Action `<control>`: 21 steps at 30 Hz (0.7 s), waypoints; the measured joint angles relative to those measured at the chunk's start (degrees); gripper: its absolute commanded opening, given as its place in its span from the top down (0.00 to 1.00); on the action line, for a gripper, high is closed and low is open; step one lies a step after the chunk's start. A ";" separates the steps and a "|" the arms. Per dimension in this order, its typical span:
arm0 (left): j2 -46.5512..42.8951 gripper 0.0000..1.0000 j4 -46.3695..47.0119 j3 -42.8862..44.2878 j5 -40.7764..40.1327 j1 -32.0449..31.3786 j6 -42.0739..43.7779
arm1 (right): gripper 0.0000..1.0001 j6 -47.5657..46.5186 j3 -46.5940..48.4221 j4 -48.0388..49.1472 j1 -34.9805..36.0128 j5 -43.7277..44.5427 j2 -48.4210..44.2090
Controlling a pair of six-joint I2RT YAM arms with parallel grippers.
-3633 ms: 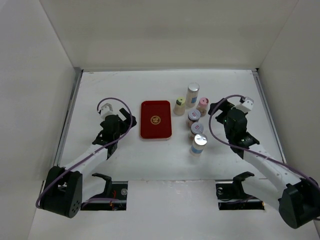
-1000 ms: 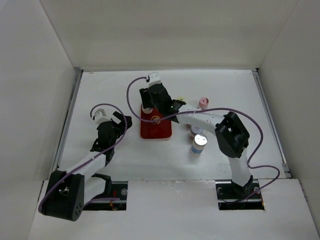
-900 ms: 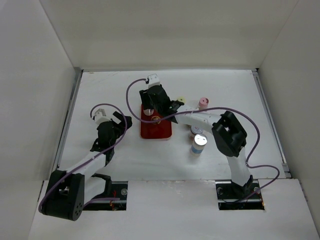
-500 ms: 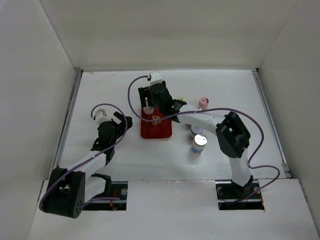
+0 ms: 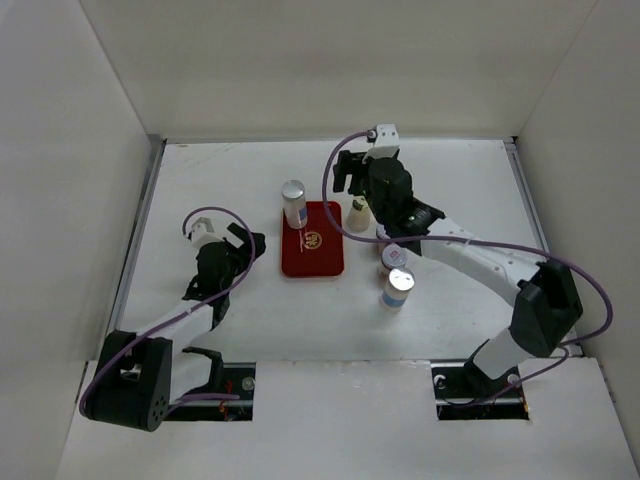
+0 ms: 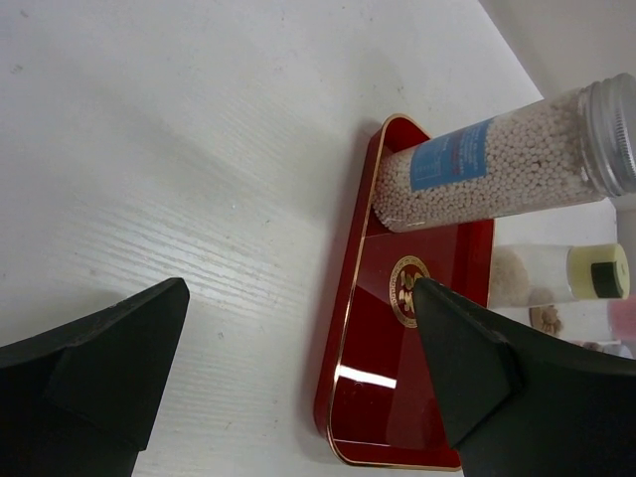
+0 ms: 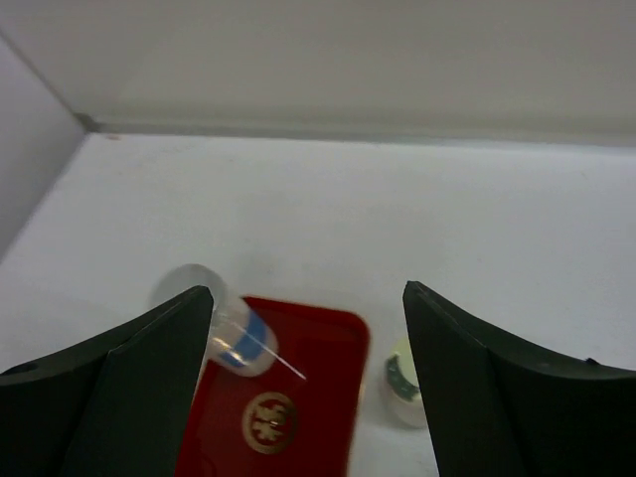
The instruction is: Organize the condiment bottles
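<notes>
White surface (image 5: 200, 180), centre frame: tall silver-capped bead bottle (image 5: 294, 203) on flat red rectangular tray (image 5: 325, 262); yellow-green-capped bottle (image 5: 358, 214), silver-lidded jars (image 5: 398, 287) rightward, not yet placed; left hand (image 6: 298, 293), right hand (image 7: 306, 290) spread, empty

Left arm (image 5: 186, 310) low, left fingers (image 6: 99, 368) spread apart, right arm (image 5: 470, 255) stretched forward, right fingers (image 7: 109, 388) spread apart, empty.

- White table (image 5: 220, 180), walled on three sides.
- Red tray (image 5: 318, 262), flat, gold emblem, left of centre.
- Yellow-green-capped bottle (image 5: 358, 215), upright, just right of the tray's far corner.
- Brownish jar (image 5: 390, 258), partly hidden.
- Silver-capped bottle (image 5: 397, 288), upright, just beside the jar on its near side.
</notes>
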 measured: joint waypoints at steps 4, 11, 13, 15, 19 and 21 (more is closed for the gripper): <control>1.70 0.00 0.20 0.00 0.68 0.04 -0.28 | 0.21 1.27 -2.34 -3.34 -3.26 0.37 4.66; 2.08 0.00 0.81 0.00 1.46 0.17 -0.55 | 0.27 2.71 -3.82 -7.30 -4.57 0.20 10.71; 2.05 0.00 1.05 0.00 1.53 0.17 -0.57 | 0.31 3.06 -3.82 -7.32 -4.94 0.17 11.78; 2.08 0.00 1.22 0.00 1.57 0.17 -0.57 | 0.35 3.37 -3.80 -7.26 -5.33 0.24 12.87; 2.16 0.00 1.27 0.00 1.97 0.17 -0.59 | 0.40 4.20 -3.74 -7.50 -6.16 0.13 14.97; 2.23 0.00 1.36 0.00 1.95 0.17 -0.59 | 0.49 4.42 -3.69 -7.54 -6.45 0.11 15.61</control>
